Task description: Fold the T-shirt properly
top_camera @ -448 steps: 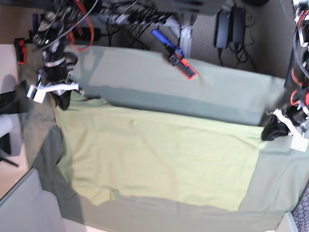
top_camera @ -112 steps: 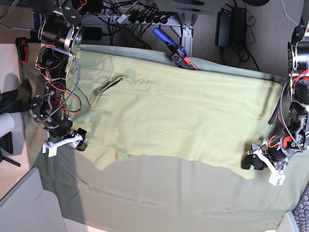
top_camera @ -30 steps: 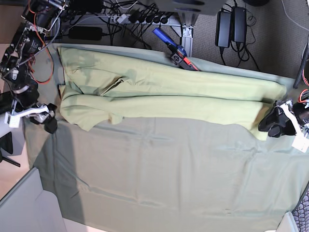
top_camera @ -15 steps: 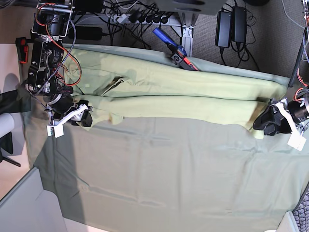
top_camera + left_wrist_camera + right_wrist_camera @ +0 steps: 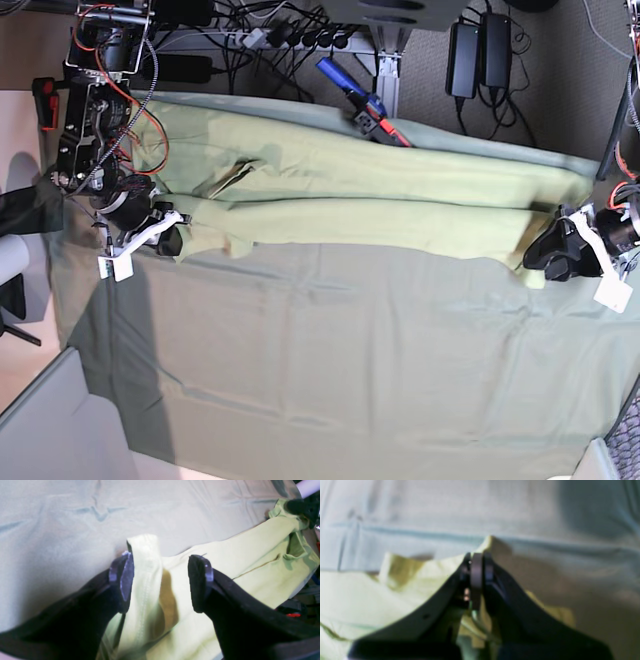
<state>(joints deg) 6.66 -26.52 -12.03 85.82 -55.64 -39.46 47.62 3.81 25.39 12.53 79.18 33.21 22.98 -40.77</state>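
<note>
The pale yellow-green T-shirt [image 5: 380, 200] lies folded into a long band across the far half of the table. My right gripper [image 5: 165, 238], at the left of the base view, sits at the band's near left corner. In the right wrist view that gripper [image 5: 476, 563] is shut, with T-shirt [image 5: 357, 592] fabric pinched and bunched around its tips. At the band's right end rests my left gripper [image 5: 558, 262]. The left wrist view shows it [image 5: 161, 580] open, its fingers [image 5: 123, 580] straddling a raised hemmed fold of the T-shirt [image 5: 250, 562].
The grey-green table cloth [image 5: 330, 370] covers the table. A blue and red tool [image 5: 365, 108] lies at the far edge. Beyond it are cables and black power bricks [image 5: 475, 55]. A red and black item [image 5: 44, 103] sits off the far left corner.
My right gripper came in from the left to the T-shirt's near left corner and closed on it. The left gripper opened at the right end, shifting only slightly.
</note>
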